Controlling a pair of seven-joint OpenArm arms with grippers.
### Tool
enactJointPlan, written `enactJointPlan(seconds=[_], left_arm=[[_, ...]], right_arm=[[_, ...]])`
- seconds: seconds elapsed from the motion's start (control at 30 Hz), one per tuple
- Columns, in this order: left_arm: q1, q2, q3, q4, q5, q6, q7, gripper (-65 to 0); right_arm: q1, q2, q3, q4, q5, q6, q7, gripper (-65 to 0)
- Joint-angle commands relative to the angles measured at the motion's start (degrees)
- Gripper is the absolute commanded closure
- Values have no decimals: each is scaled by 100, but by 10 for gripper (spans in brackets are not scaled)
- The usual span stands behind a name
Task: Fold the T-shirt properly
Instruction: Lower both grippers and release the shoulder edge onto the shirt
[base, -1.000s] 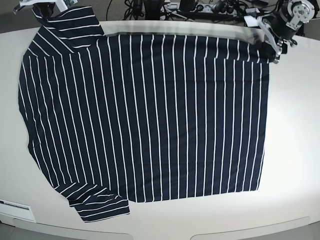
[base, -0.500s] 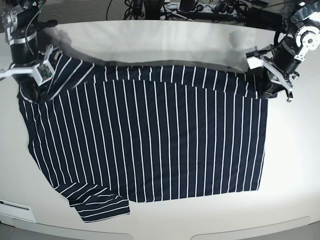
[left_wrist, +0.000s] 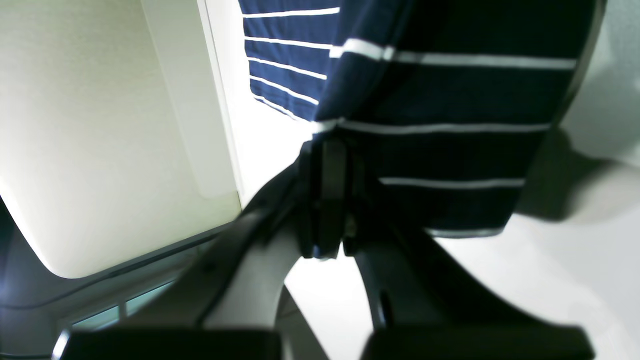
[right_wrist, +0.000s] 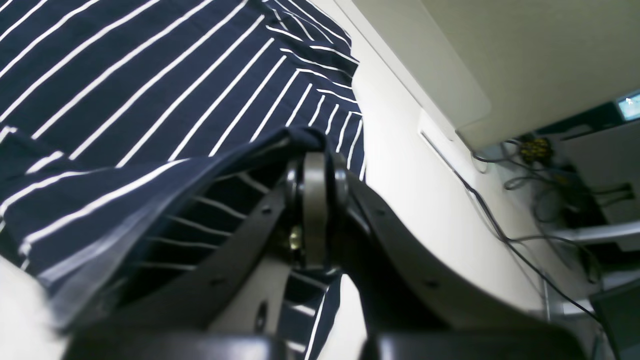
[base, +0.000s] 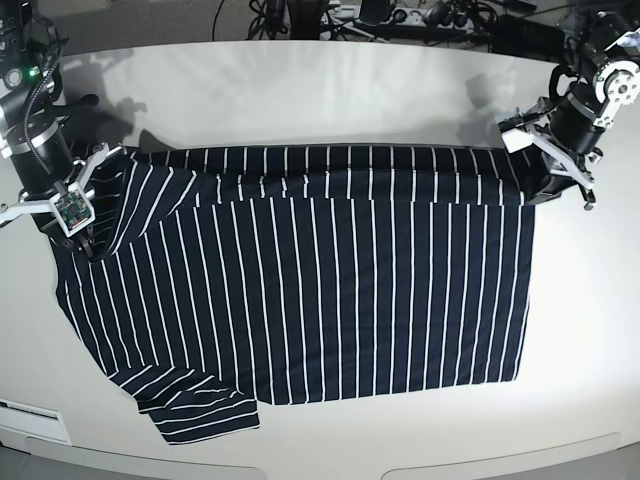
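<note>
The striped shirt (base: 330, 290) on the counter (base: 580, 330) has its held edge drawn nearer its middle, a first fold apparently underway that next wants lowering flat, while left hand (base: 530, 197) and right hand (base: 97, 252), both reaching down, pinch its cloth.

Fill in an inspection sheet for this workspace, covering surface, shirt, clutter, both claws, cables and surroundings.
Surface: white table, bare along its edges around the shirt.
Shirt: dark with white stripes, its far edge lifted and partly folded over toward the near side; one sleeve sticks out at the near left of the base view.
Clutter: nothing seen.
Left claw: shut on the shirt's far edge.
Right claw: shut on the shirt's fabric.
Cables: dark ones hang beyond the table, in the right wrist view.
Surroundings: dark gear behind the table, too cropped to name.
</note>
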Motion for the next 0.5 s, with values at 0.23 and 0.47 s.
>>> enactJointPlan(seconds=[0.23, 0.47], left_arm=[[-767, 455, -59, -516, -361, -138, -479, 0], [-1298, 579, -57, -734, -599, -223, -647, 0]], right_arm=[[579, 79, 52, -780, 568, 494, 304, 0], [1158, 98, -116, -1220, 973, 726, 273, 0]])
